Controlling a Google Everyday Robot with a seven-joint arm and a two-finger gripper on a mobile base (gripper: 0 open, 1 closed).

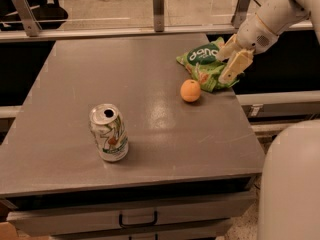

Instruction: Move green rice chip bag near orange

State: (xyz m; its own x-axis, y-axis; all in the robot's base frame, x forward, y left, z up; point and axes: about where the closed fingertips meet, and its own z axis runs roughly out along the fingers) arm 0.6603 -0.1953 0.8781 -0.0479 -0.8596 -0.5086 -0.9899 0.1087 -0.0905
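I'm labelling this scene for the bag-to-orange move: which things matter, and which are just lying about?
Job in hand:
green rice chip bag
orange
gripper, open, at the bag's right edge

Lying about:
soda can, front left on the table

The gripper (231,60) is at the bag's (202,64) 3 o'clock edge. The orange (190,90) blocks its 7 o'clock side. The can (109,132) stands well apart at 8 o'clock, with open table (100,74) between.
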